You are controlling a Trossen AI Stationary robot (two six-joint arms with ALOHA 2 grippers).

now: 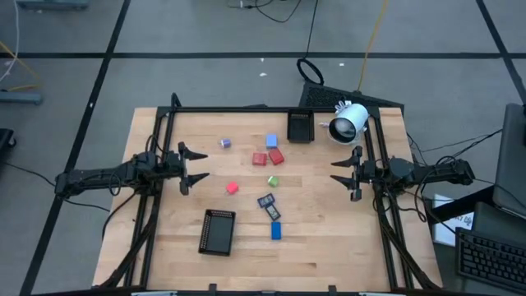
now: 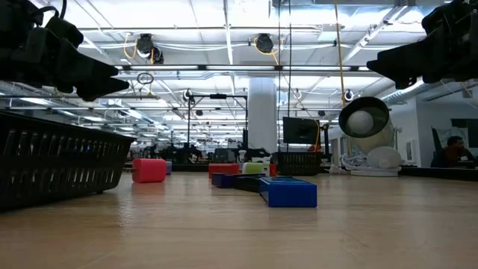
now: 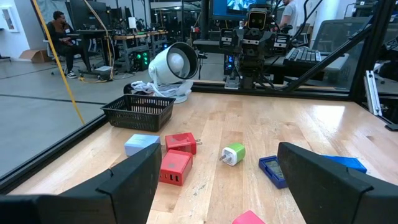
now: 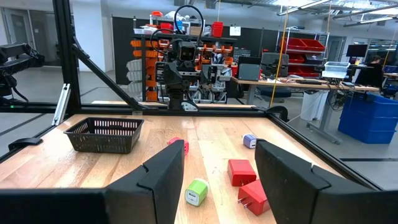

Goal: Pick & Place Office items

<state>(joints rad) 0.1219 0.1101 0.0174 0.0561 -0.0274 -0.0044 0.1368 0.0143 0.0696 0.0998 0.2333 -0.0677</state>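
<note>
The wooden table carries two black mesh trays: one at about 7 o'clock from the table's centre, the other at about 1 o'clock, with a white cylindrical device just beyond it at 2 o'clock. Both arms wait at the sides with nothing held. The left gripper hovers at 9 o'clock and the right gripper at 3 o'clock, the left with its fingers spread wide, the right only partly open.

The office items lie loose around the centre. Two red plug adapters sit together at 12 o'clock with a light-blue block just behind them and a small purple piece off toward 11. A green-and-white cube sits near the middle, a pink block at 9 o'clock, and a dark flat piece and a blue rectangle toward 6.

These look like light, rigid plastic blocks, unlikely to deform or break; smooth faces could slip, so flat opposite sides are the best hold. The flat rectangles probably need pinching across their narrow edges.

The high view gives the layout but not shape. The left wrist view shows metal prongs on a red adapter and the green cube, parts to keep out of the grip. The low view shows how low the blue rectangle lies.
</note>
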